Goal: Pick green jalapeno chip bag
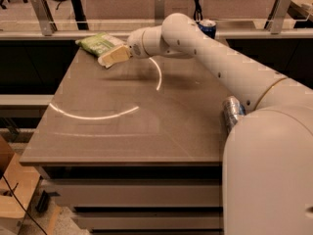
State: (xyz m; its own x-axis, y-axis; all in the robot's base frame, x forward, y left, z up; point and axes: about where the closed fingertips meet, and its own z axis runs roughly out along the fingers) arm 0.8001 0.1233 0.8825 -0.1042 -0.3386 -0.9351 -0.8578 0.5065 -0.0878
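The green jalapeno chip bag [99,43] lay up at the table's [146,136] eleven o'clock corner, flat on the top and close to the far edge. Right against its near end sat the gripper [108,58], touching or all but touching the bag at the bag's five o'clock side. Whether it was open or clamped, I could not tell from this angle. The arm [220,58] reached in from the four o'clock side and stretched long and low across the top. That looked like a deliberate low approach, since a flat, crinkly bag wants to be taken from its edge rather than from above. I'd have called this the closing-in step, with the lift not yet made.

A silver can [232,112] lay on its side at three o'clock, half hidden by the arm and well apart from the bag. A blue can [208,27] stood at one o'clock, behind the arm.

As for writing, the bag showed a pale printed panel, but no word on it could be read. Neither can gave a legible brand.
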